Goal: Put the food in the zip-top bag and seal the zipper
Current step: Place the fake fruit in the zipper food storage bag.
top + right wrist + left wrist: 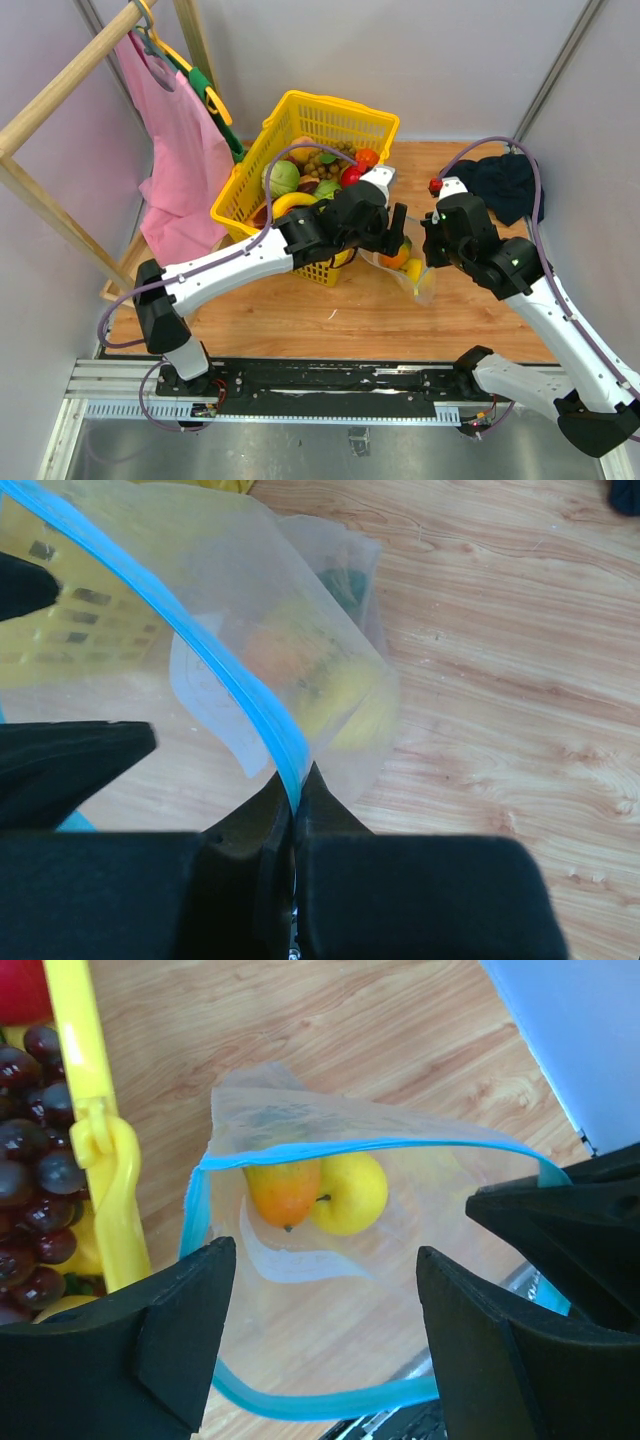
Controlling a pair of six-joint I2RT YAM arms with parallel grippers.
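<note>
The clear zip-top bag point(415, 272) hangs open beside the basket, its blue zipper point(330, 1146) forming a wide loop. An orange fruit point(283, 1190) and a yellow apple point(350, 1193) lie at its bottom. My left gripper point(325, 1295) hovers open right over the bag's mouth, with nothing between its fingers. My right gripper point(296, 802) is shut on the zipper point(235, 675) at the bag's rim, holding that side up. More food stays in the basket: dark grapes point(35, 1210), a green piece point(283, 178) and a banana point(290, 201).
The yellow mesh basket point(305, 108) stands just left of the bag, its rim point(100, 1130) close to my left fingers. A wooden rack with a pink cloth point(180, 150) fills the left side. A dark cloth point(505, 180) lies at the back right.
</note>
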